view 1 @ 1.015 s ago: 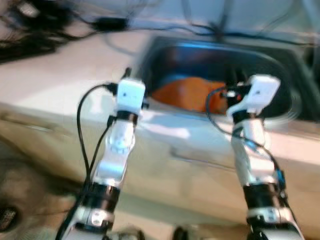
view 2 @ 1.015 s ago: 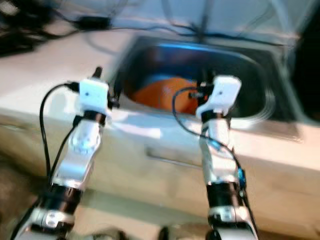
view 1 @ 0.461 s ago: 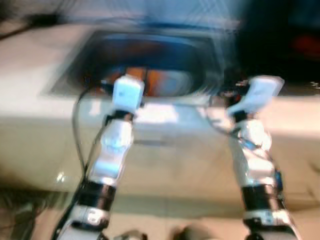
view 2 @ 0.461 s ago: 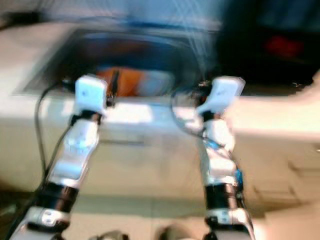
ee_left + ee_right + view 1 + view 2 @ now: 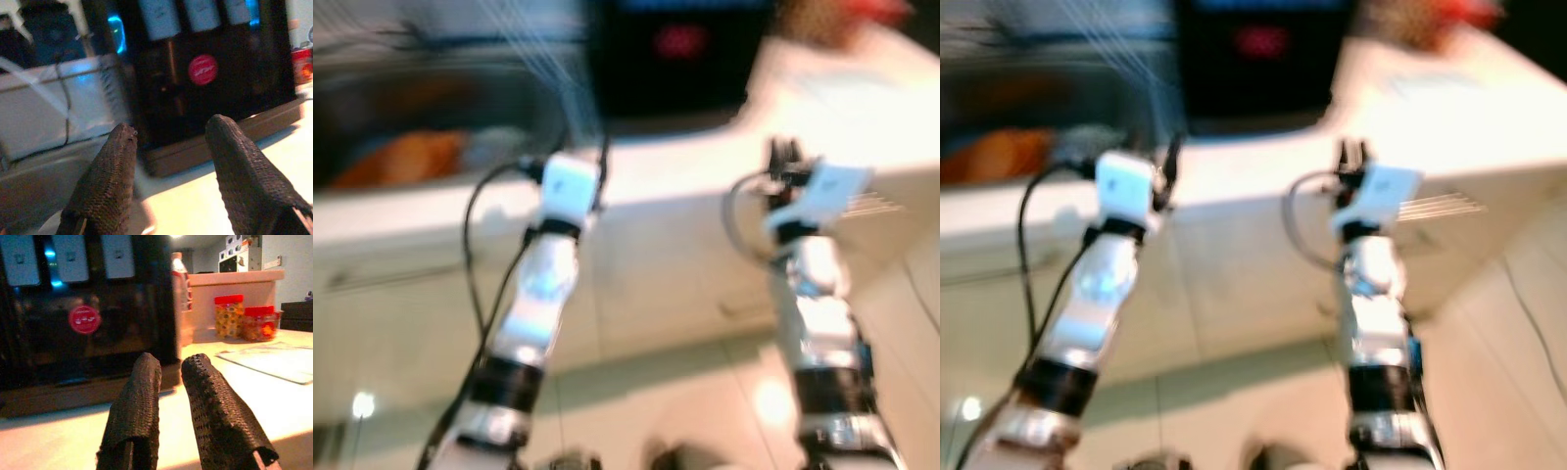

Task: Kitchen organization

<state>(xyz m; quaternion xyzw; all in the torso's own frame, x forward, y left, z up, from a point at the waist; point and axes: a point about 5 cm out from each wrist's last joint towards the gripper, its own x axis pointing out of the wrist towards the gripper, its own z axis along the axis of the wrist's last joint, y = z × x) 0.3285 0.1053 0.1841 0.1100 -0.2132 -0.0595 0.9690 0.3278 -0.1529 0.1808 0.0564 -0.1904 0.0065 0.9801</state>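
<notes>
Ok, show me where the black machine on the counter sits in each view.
Left eye view: black machine top centre, blurred.
Right eye view: machine top centre, blurred.
Left wrist view: machine beyond the left gripper.
Right wrist view: machine beyond the right gripper.
Shared landmark: the red mark on its front.

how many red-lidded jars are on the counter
2. Both stand side by side at the back of the counter, in front of the raised ledge: the taller jar nearer the black appliance, the shorter jar beside it. More may be hidden behind the appliance.
</notes>
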